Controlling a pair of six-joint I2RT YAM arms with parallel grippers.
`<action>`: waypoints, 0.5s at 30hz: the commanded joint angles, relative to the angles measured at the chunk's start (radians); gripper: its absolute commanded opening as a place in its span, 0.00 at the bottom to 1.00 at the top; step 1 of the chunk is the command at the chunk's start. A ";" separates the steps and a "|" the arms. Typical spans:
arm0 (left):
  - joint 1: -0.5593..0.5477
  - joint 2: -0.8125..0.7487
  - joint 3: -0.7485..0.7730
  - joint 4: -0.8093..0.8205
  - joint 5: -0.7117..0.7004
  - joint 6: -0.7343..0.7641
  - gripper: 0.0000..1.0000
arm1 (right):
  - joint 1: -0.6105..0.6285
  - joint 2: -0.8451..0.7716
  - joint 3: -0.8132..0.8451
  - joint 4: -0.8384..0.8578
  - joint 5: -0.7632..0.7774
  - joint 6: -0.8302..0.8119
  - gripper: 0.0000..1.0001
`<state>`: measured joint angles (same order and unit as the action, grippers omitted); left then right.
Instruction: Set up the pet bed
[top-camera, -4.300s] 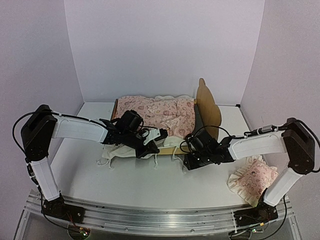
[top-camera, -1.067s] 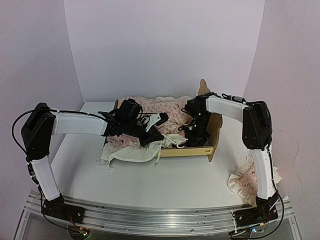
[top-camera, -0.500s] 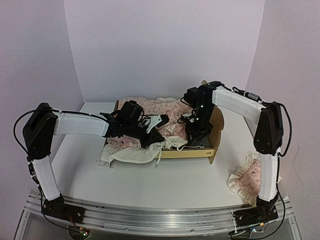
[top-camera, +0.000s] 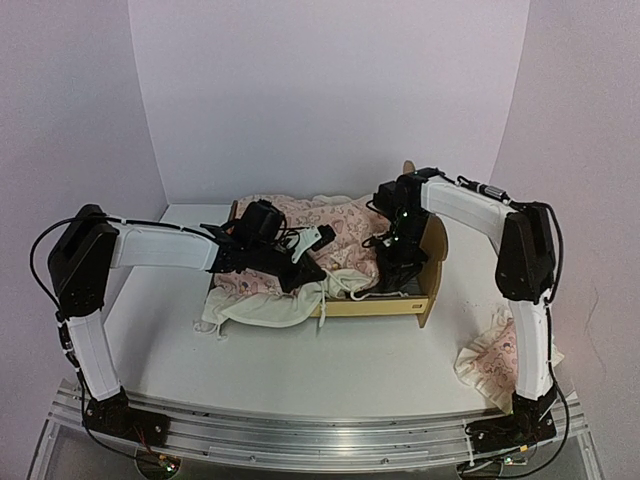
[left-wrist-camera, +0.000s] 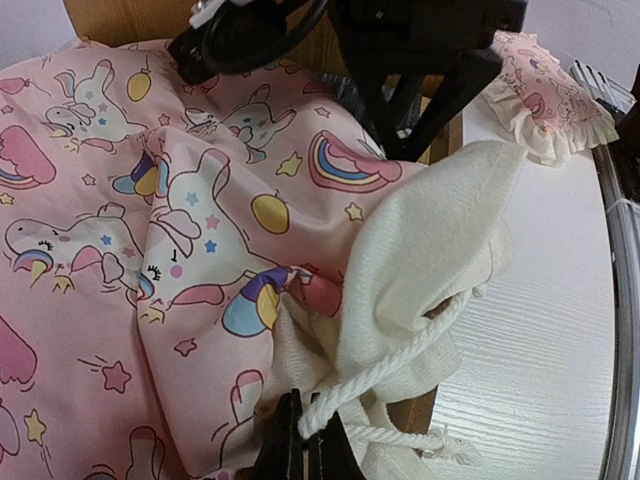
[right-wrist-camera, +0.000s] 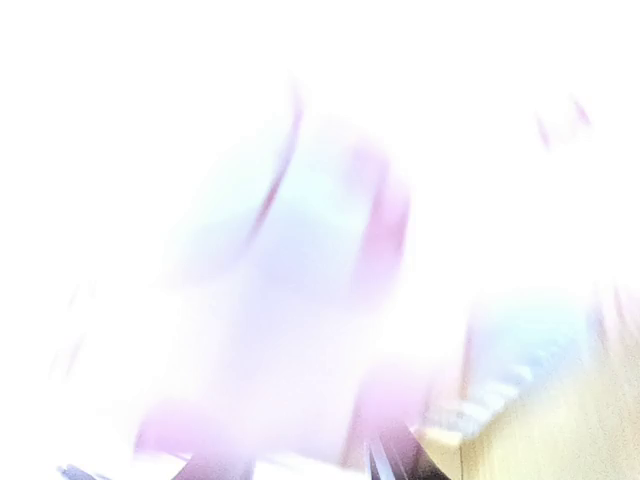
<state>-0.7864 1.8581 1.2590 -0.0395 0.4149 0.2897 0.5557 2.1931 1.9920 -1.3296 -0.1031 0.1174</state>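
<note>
Plywood pet bed stands on the table, toward the back wall, its bear-ear headboard at the right end. A pink printed cover lies bunched over the bed, and its cream ruffle spills over the bed's front side at the left end. 1 small pink pillow lies well to the front right of the bed. At the bed's front side the left gripper has its fingertips pressed together at the cover's cream edge, with a white cord crossing them; whether it nips the cord I cannot tell. The right gripper points down into the bed just beside the headboard. Its wrist view is a white blur, so I cannot tell how wide it stands.
</note>
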 joint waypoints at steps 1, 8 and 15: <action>0.006 0.022 0.047 0.035 -0.021 -0.033 0.00 | -0.005 0.080 0.030 -0.152 -0.037 0.029 0.35; 0.025 0.048 0.063 0.077 -0.041 -0.062 0.00 | 0.004 0.117 -0.009 -0.243 -0.079 -0.039 0.06; 0.026 0.040 0.057 0.089 -0.039 -0.046 0.00 | 0.003 0.041 0.002 -0.271 -0.295 -0.117 0.00</action>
<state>-0.7683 1.9041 1.2758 0.0044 0.3911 0.2447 0.5499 2.2873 1.9896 -1.3251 -0.2272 0.0670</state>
